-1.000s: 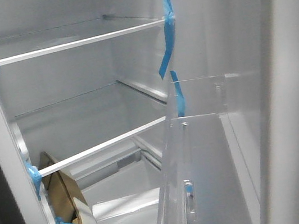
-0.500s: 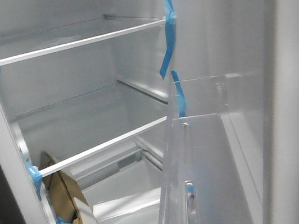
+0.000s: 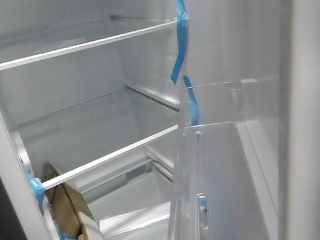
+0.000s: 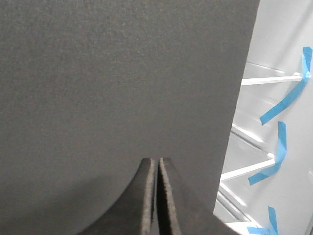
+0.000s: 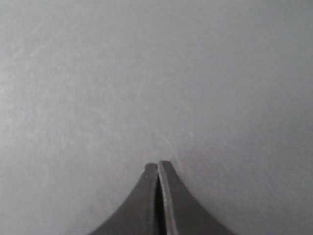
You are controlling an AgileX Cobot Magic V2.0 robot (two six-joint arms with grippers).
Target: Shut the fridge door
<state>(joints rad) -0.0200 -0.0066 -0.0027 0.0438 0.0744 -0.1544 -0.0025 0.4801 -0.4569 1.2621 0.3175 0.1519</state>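
Note:
The fridge door (image 3: 304, 109) stands open on the right of the front view, its white inner lining towards the shelves. A clear plastic bin (image 3: 218, 178) with blue tape strips (image 3: 191, 103) hangs on it. A flat matte grey surface (image 5: 156, 73) fills the right wrist view. My right gripper (image 5: 158, 164) is shut and empty, its tips close to or on that surface. My left gripper (image 4: 157, 159) is shut and empty, its tips at a dark-grey panel (image 4: 117, 78) beside the open fridge. Neither gripper shows in the front view.
The fridge compartment (image 3: 88, 125) has several white-edged glass shelves (image 3: 87, 45) taped with blue strips. A brown cardboard box (image 3: 72, 219) sits low at its left, held by tape. The shelves also show past the panel's edge in the left wrist view (image 4: 274, 147).
Almost nothing. The door's bin and tape have shifted by only a few pixels in the front view.

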